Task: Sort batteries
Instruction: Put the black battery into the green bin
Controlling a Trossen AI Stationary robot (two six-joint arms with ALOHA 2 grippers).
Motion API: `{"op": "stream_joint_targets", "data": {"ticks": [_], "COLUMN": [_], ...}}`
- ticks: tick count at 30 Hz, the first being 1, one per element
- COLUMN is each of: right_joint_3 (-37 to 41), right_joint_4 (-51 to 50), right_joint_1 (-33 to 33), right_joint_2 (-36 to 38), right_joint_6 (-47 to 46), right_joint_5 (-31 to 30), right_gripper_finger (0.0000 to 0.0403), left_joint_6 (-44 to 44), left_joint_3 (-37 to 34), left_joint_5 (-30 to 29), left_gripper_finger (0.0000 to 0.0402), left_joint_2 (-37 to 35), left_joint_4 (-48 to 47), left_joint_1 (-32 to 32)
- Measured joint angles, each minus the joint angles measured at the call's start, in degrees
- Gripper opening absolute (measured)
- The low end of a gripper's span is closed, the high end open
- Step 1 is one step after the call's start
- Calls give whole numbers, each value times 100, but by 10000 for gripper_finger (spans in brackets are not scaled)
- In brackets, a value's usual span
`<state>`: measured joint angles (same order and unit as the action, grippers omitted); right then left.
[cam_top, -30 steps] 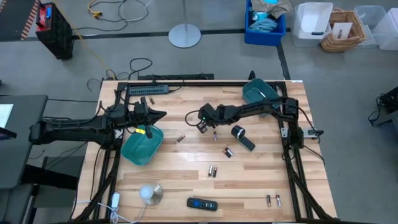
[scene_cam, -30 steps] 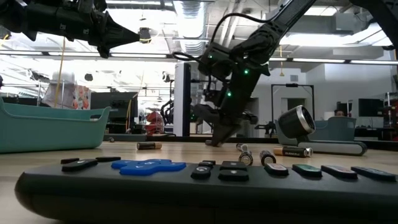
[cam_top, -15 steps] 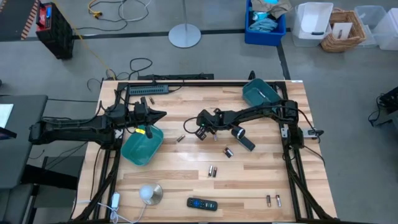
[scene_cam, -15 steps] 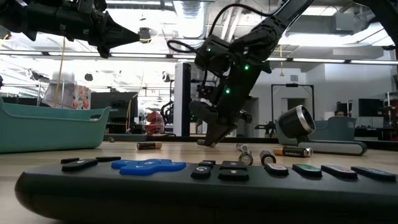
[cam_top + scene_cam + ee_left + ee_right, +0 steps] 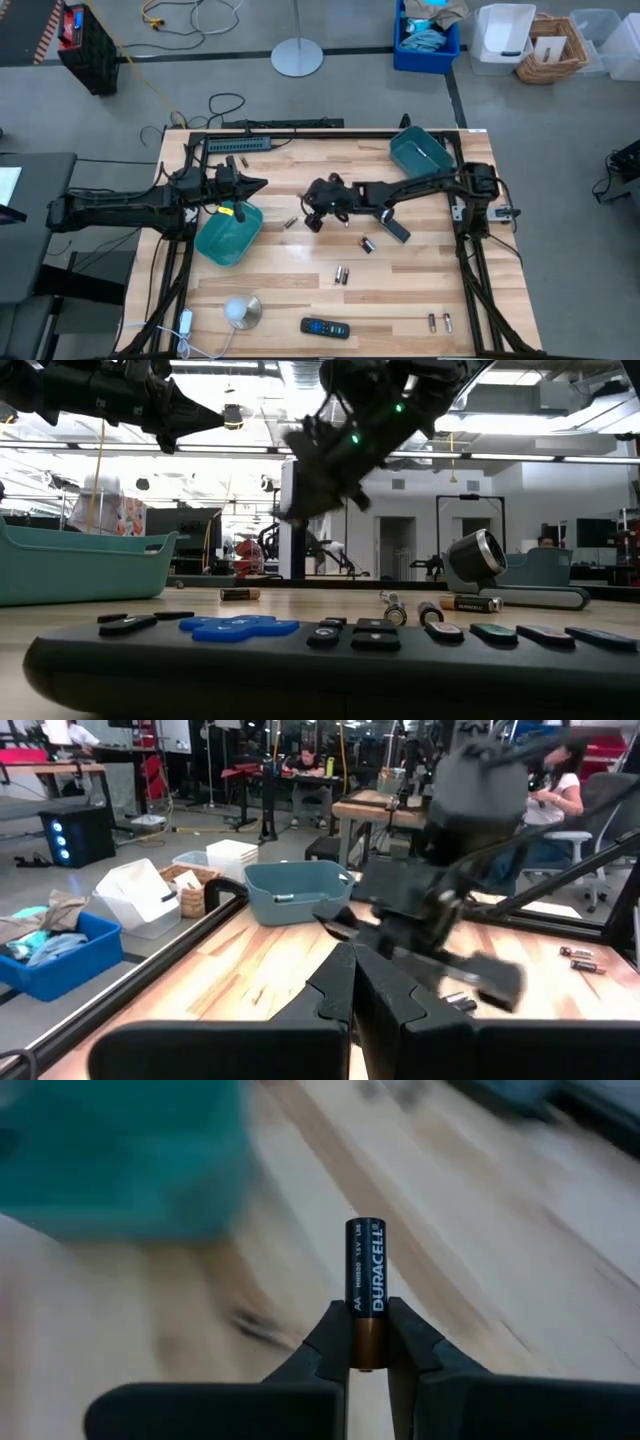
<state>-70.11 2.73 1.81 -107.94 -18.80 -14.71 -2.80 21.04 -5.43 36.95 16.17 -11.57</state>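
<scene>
The right gripper [image 5: 366, 1342] pinches an AA battery [image 5: 365, 1276] by its copper end, the black end jutting out past the fingertips, raised above the middle of the table [image 5: 300, 270]. The left gripper [image 5: 258, 184] is clenched on nothing, poised over the rim of the near teal bin [image 5: 228, 238] at the left side. A loose battery [image 5: 290, 223] lies between that bin and the right gripper; other batteries [image 5: 341, 274] lie scattered toward the front, near the remote control [image 5: 325, 327]. Bare wood lies open between them.
</scene>
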Motion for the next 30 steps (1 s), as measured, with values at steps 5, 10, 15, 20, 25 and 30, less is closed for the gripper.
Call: {"op": "stream_joint_targets", "data": {"ticks": [5,10,15,20,25,30], "right_joint_3": [-5,-467,-1330,-2401,-3353,-4159], "right_joint_4": [1602,1998,1985,1854,1360,1008], "right_joint_1": [-245,-396,-428,-446,-444,-440], "right_joint_2": [-253,-760,-1380,-2080,-2781,-3306], "right_joint_6": [145,289,555,663,670,686], "right_joint_5": [303,312,450,892,1135,1208], "right_gripper_finger": [41,42,42,42,42,59], "left_joint_6": [-37,-53,-69,-90,-132,-134], "left_joint_3": [2,2,2,2,2,2], "left_joint_5": [-269,-416,-653,-730,-730,-728], "left_gripper_finger": [0,0,0,0,0,0], "left_joint_2": [-294,-891,-1308,-1458,-1447,-1451], "left_joint_4": [20,-186,-546,-679,-755,-790], "left_joint_1": [-2,-4,-4,-4,-4,-4]}}
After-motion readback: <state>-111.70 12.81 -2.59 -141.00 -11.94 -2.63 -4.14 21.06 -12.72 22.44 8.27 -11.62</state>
